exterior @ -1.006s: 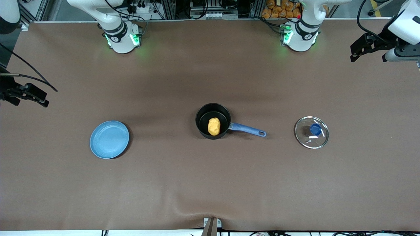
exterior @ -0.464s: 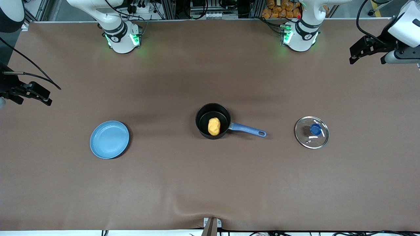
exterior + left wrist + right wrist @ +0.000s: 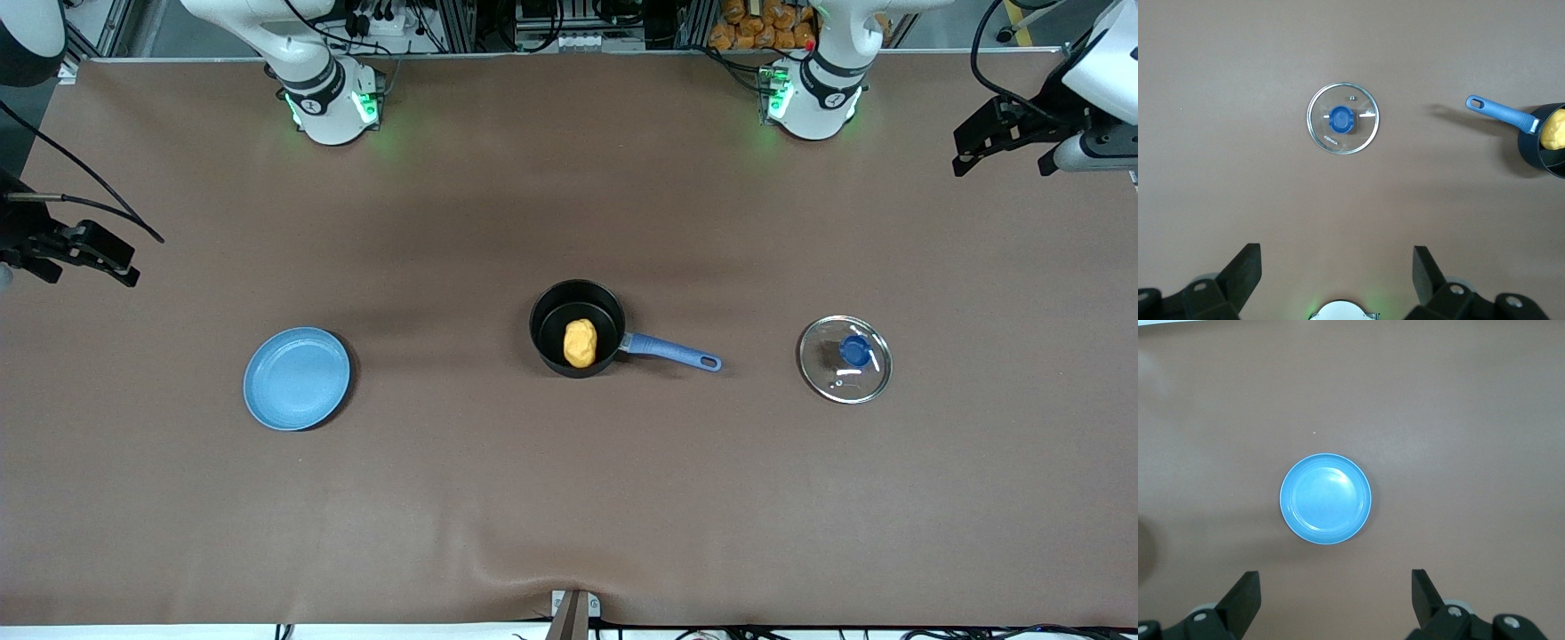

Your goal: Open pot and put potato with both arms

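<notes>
The black pot with a blue handle stands uncovered at mid-table, and the yellow-orange potato lies inside it. The glass lid with its blue knob lies flat on the table toward the left arm's end. My left gripper is open and empty, high over that end of the table. In the left wrist view the left gripper looks down on the lid, pot and potato. My right gripper is open and empty over the right arm's end.
A flat light-blue plate lies empty toward the right arm's end, and it also shows in the right wrist view below the open right gripper. A brown mat covers the table.
Both grippers have shifted only slightly at their ends of the table. The pot, potato, lid and plate have not moved.
</notes>
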`<state>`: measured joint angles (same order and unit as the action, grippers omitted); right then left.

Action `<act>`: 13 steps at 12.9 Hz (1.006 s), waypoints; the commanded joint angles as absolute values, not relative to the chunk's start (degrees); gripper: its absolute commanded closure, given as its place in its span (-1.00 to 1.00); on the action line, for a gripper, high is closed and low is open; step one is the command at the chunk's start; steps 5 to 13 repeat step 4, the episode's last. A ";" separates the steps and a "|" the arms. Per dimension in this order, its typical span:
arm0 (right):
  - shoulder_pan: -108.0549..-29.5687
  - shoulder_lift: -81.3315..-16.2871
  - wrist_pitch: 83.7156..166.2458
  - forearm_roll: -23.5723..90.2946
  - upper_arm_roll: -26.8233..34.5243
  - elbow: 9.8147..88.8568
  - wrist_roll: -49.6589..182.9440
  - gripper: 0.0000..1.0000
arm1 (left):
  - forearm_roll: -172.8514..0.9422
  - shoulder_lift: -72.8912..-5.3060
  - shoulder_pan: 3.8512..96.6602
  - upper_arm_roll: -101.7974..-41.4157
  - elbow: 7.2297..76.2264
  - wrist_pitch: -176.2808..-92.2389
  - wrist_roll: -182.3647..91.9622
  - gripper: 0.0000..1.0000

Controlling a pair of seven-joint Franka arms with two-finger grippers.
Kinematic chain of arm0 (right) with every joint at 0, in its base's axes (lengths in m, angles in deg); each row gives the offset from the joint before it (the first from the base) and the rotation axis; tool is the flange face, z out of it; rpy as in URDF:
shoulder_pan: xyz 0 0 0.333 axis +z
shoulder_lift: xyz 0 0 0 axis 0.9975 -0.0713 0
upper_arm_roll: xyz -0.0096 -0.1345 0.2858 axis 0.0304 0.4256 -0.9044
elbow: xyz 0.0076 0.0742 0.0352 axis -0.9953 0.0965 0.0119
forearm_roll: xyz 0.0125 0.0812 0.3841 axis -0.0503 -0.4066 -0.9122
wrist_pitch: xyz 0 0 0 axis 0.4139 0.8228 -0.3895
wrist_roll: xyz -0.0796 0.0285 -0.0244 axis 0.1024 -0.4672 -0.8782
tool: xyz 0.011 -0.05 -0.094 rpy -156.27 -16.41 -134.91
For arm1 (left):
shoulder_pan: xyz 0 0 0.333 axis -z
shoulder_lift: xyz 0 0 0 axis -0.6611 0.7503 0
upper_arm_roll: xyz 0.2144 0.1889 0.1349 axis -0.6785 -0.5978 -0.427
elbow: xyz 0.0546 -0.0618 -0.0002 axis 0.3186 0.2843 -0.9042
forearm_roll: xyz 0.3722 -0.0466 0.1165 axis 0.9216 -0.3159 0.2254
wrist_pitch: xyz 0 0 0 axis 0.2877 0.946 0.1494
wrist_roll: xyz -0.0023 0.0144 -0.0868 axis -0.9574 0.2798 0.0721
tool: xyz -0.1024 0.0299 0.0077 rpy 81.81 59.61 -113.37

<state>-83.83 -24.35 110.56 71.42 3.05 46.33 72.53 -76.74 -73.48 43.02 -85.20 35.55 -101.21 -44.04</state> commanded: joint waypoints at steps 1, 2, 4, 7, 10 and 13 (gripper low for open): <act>-84.94 -22.53 110.87 72.41 1.92 47.87 73.08 -1.00 | -77.23 -72.89 42.88 -85.36 34.04 -100.95 -44.37 -1.00; -84.94 -22.53 110.79 72.40 1.92 47.96 73.08 -1.00 | -77.23 -72.81 42.88 -85.36 34.12 -100.94 -44.20 -1.00; -84.86 -22.44 110.79 72.40 1.92 48.05 73.08 -1.00 | -77.40 -72.81 42.88 -85.36 34.13 -100.86 -44.20 -1.00; -84.86 -22.44 110.79 72.40 1.92 48.05 73.08 -1.00 | -77.40 -72.81 42.88 -85.36 34.13 -100.86 -44.20 -1.00; -84.86 -22.44 110.79 72.40 1.92 48.05 73.08 -1.00 | -77.40 -72.81 42.88 -85.36 34.13 -100.86 -44.20 -1.00; -84.86 -22.44 110.79 72.40 1.92 48.05 73.08 -1.00 | -77.40 -72.81 42.88 -85.36 34.13 -100.86 -44.20 -1.00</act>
